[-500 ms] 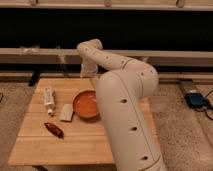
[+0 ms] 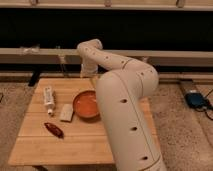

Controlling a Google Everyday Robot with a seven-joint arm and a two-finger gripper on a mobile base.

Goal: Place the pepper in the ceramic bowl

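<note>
Wooden table (image 2: 65, 147) before a dark wall, ceramic bowl (image 2: 75, 105) near centre, pepper (image 2: 53, 130) on the wood at its 8 o'clock, apart from it, pale block (image 2: 67, 112) just beside the bowl at 9 o'clock, white tube (image 2: 48, 98) at the block's 10 o'clock, gripper (image 2: 93, 75) at the bowl's 12 o'clock by the far edge, largely hidden by the arm (image 2: 125, 100), open or closed cannot be told.

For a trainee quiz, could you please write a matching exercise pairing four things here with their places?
1 pepper
2 ceramic bowl
3 white tube
4 gripper

a over the far side of the table, beyond the bowl
b front left, alone
c left of the pale block
d right of the pale block

Pairs: 1-b; 2-d; 3-c; 4-a
</note>
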